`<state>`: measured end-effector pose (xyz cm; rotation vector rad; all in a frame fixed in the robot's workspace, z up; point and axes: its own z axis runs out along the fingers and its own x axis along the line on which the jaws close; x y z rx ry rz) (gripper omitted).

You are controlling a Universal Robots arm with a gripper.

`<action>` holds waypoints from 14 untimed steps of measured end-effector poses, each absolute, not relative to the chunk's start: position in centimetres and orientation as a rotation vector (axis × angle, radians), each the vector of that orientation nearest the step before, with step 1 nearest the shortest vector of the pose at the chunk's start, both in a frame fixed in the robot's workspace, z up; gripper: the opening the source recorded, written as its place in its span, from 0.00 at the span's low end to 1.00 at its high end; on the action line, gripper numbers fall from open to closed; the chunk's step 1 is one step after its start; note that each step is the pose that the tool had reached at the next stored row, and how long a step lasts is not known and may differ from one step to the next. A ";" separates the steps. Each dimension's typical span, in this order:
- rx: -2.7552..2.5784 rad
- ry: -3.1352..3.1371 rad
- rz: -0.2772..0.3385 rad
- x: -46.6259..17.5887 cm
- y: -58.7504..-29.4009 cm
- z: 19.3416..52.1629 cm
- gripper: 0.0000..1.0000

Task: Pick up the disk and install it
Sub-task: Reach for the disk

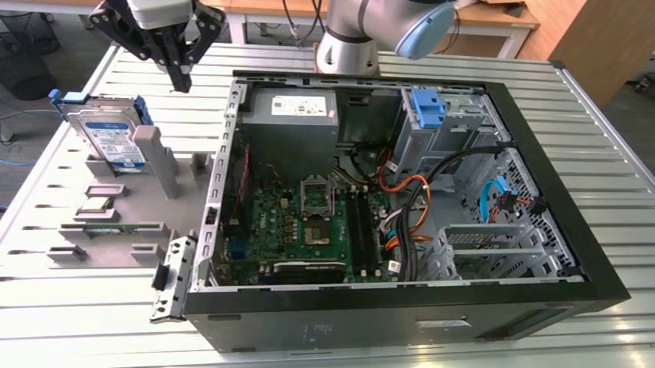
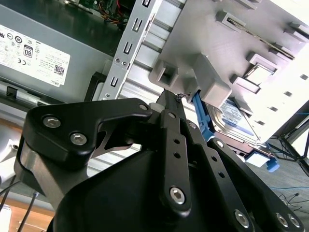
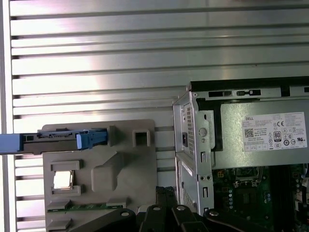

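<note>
The disk (image 1: 107,136), a silver-grey drive with a white-and-blue label in a blue bracket, stands on edge in the grey holder (image 1: 153,165) at the exterior view's left. The disk (image 3: 53,140) appears edge-on in the first wrist view, and the disk's (image 2: 232,117) face shows behind the holder in the second. My black gripper (image 1: 182,80) hangs above the table between the disk and the case's back corner, apart from both. The gripper (image 2: 173,97) has its fingers together with nothing between them, and the gripper (image 3: 165,192) looks the same in the first wrist view.
An open computer case (image 1: 573,253) lies on the slatted metal table (image 1: 92,307), with a power supply (image 1: 291,109), motherboard (image 1: 307,222), cables and a bare blue bracket (image 1: 428,107) at its drive bay. The holder also carries a green circuit strip (image 1: 107,228). The arm's base (image 1: 346,54) stands behind the case.
</note>
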<state>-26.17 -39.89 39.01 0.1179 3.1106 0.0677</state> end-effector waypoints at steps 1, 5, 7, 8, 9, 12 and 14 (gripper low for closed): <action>0.118 3.111 0.068 -26.2 -39.9 39.0 0.11; 0.118 3.111 0.068 -26.4 -39.9 39.0 0.11; 0.118 3.111 0.068 -26.5 -39.9 39.0 0.11; 0.118 3.111 0.068 -26.5 -39.9 39.0 0.11; 0.118 3.111 0.068 -26.6 -39.9 39.0 0.11; 0.118 3.111 0.068 -26.7 -39.9 39.0 0.11; 0.118 3.111 0.068 -26.8 -39.9 39.0 0.11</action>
